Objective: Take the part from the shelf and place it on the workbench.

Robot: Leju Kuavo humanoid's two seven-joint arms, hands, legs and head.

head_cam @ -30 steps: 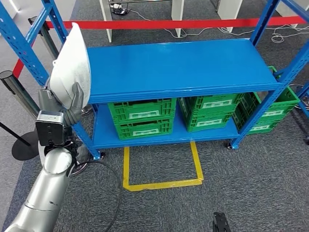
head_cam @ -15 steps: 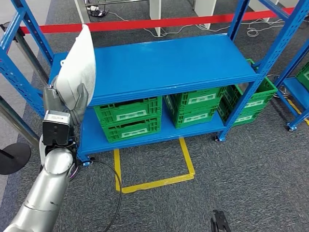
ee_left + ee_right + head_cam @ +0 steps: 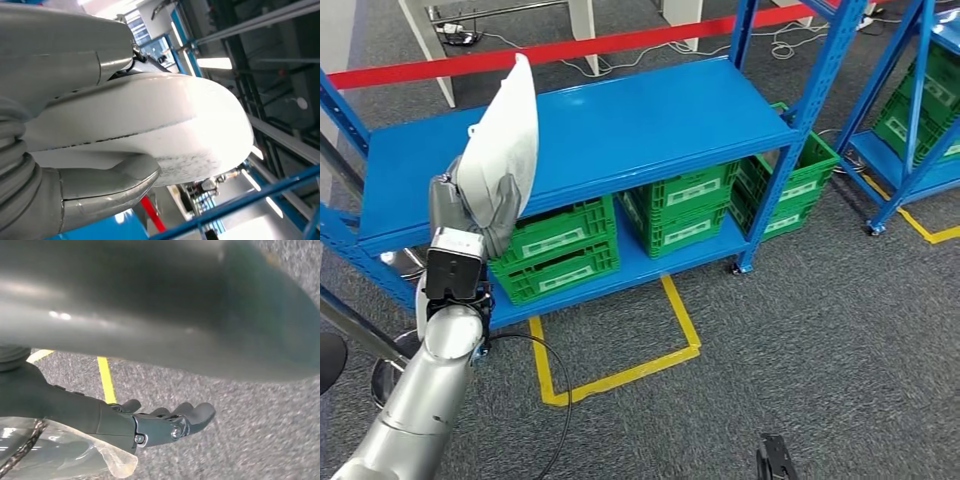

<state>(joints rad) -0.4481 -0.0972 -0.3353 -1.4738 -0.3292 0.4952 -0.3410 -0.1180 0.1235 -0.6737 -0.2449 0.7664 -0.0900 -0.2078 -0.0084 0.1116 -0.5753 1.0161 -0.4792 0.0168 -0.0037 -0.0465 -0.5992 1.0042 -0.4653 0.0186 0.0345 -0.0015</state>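
the left hand (image 3: 475, 205) was raised in front of the blue shelf (image 3: 622, 135), its fingers (image 3: 113, 182) and thick thumb wrapped around the lower end of the white part (image 3: 505, 135). the part was a pale, rounded, shell-like piece, held upright and lifted clear of the shelf top, its upper tip reaching up toward the red barrier tape (image 3: 569, 47) in the head view. in the left wrist view the part (image 3: 170, 130) lay clamped between the grey thumb on one side and a finger on the other, its rounded end sticking out past the fingers.

the upper shelf board was bare blue metal. on the lower board sat green crates (image 3: 554, 245), stacked in pairs, with more green crates (image 3: 682, 205) beside them and another (image 3: 788, 185) by the blue upright. a yellow taped square (image 3: 622, 345) marked the grey carpet in front of the shelf. a second blue rack (image 3: 916, 110) with green crates stood off to the right.

the right hand (image 3: 166, 422) hung low over the carpet, its dark fingers stretched out almost straight and a little apart, holding nothing; a yellow line (image 3: 106, 380) ran on the floor behind it.
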